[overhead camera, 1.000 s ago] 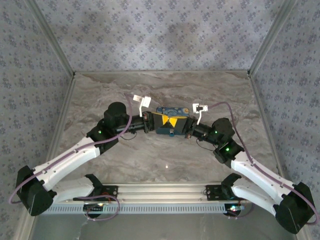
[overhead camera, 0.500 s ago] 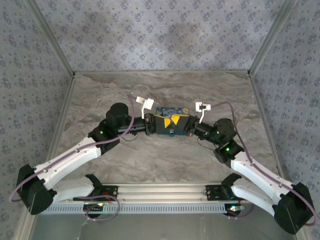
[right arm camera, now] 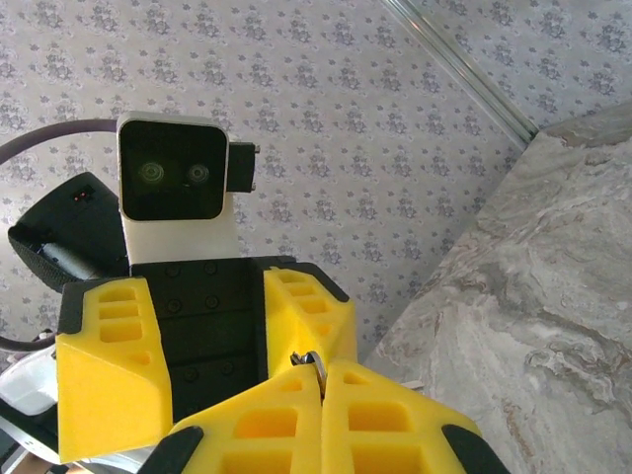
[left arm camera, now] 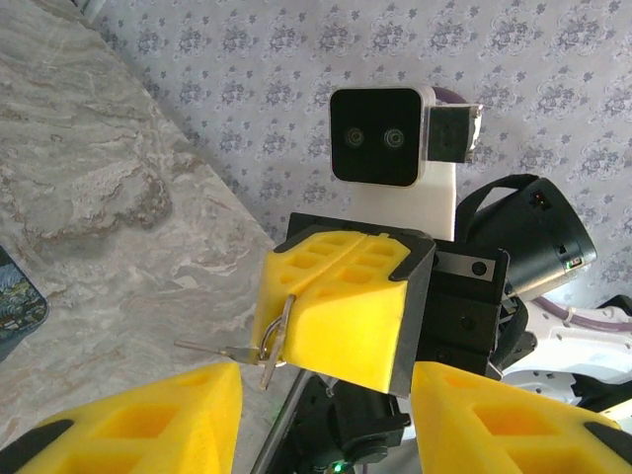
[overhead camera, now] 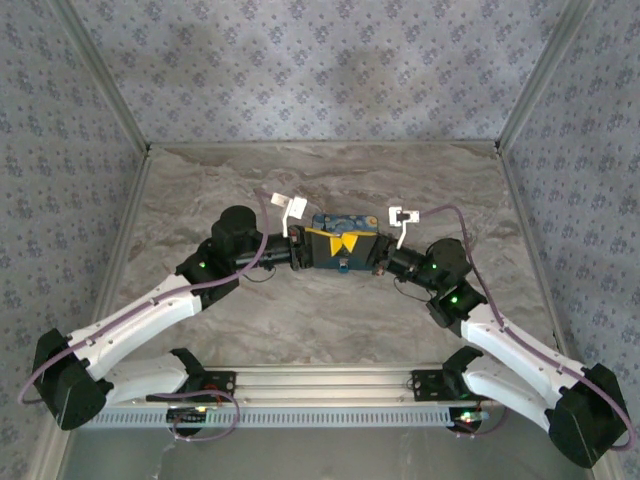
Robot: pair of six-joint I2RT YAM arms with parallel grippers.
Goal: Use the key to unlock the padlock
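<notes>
Marble-patterned table [overhead camera: 330, 320] sits inside walls covered in a small flowered print, and both arms reach in to meet near its middle. Below them lies a blue-and-yellow printed box [overhead camera: 345, 240], with both grippers held well above it.

From the left wrist camera, the right gripper [left arm camera: 326, 296] has its yellow fingers [left arm camera: 346, 316] pressed together on a thin metal key [left arm camera: 222, 348]. The blade sticks out sideways and a wire ring hangs at the fingertips. From the right wrist camera the same key [right arm camera: 309, 359] shows as a bit of metal pinched at the seam of the closed fingers. Across from it, the left gripper [right arm camera: 207, 346] has its fingers partly open with nothing between them.

The padlock [overhead camera: 342, 266] appears to be the tiny blue block at the near edge of the box, below the two grippers. It is too small in the overhead view to make out its shackle or keyhole.
</notes>
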